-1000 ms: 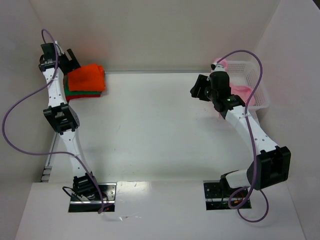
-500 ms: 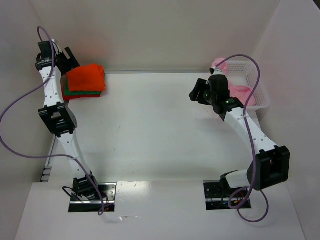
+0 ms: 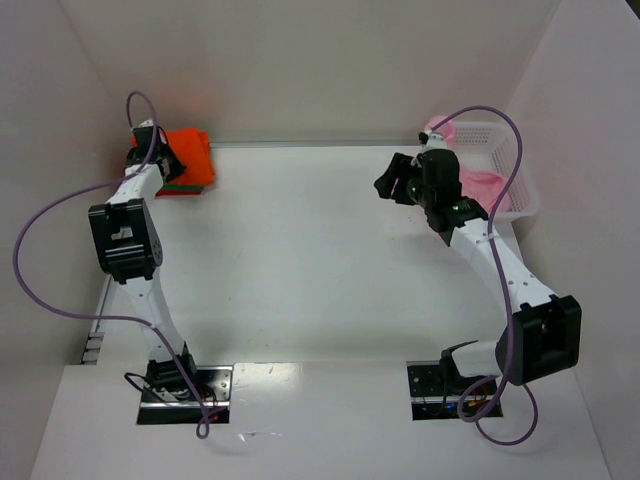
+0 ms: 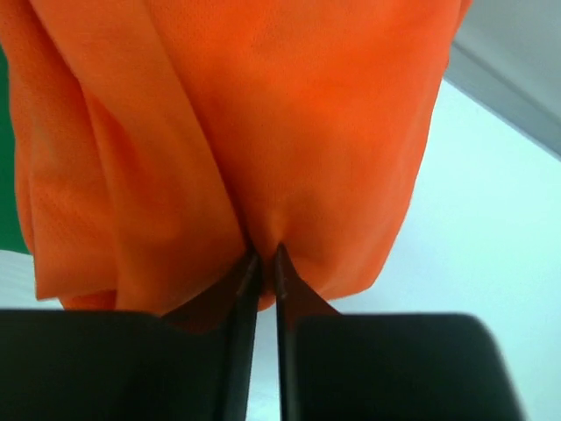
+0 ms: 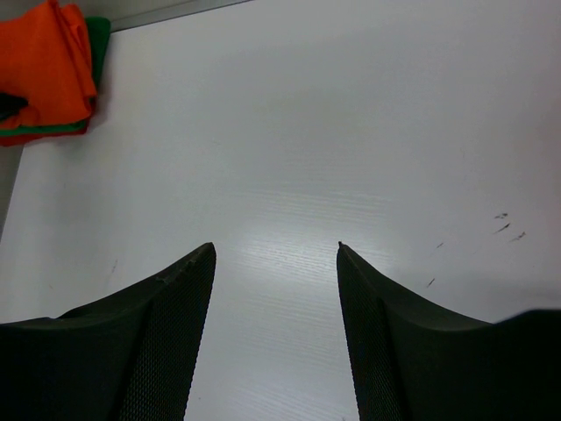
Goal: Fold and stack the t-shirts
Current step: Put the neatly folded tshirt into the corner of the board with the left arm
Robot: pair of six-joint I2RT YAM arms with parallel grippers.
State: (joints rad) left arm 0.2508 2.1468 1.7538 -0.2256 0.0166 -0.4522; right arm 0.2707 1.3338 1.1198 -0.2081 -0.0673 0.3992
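The left arm (image 3: 125,235) stretches to the far left, its left gripper (image 4: 263,256) pinching a soft fold of orange t-shirt (image 4: 289,114). The right gripper (image 5: 274,263) hangs spread apart over the smooth white table (image 5: 368,132).

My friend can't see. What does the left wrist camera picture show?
The left gripper pinches a fold of a bright orange t-shirt, which fills most of the picture. A sliver of green cloth shows at the left edge, and the white table at the right.

The left gripper (image 4: 263,253) has swung in from the far-left side, and its jaws, wide apart a moment ago, now pinch a fold of the orange t-shirt (image 4: 289,105)
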